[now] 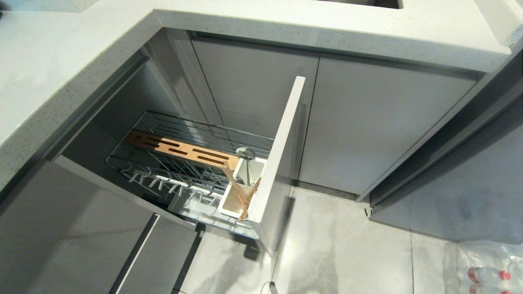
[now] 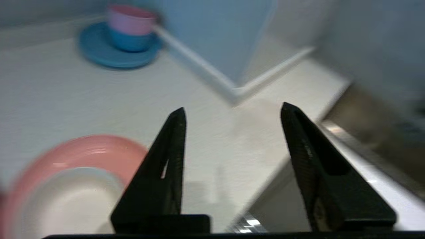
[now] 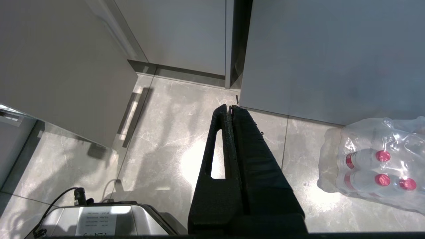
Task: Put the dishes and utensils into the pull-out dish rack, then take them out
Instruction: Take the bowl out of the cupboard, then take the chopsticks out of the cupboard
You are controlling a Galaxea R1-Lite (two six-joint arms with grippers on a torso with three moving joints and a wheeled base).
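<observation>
with our left gripper (image 2: 232, 111) half open and empty, we'd pinch the rigid, slick, light white bowl (image 2: 71, 199) by its rim atop the pink plate (image 2: 99, 151).

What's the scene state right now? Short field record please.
rack: pulled out, no dishes on its prongs
cup: white, at the rack's front end
chopsticks: in the cup, leaning crossed
spoon: standing in the cup, bowl end up
pink plate: on the counter
white bowl: on the pink plate
left tool: open, empty, above the counter beside the plate
right tool: shut, empty, pointing down at the floor
other: blue plate with stacked bowls farther back on the counter
</observation>
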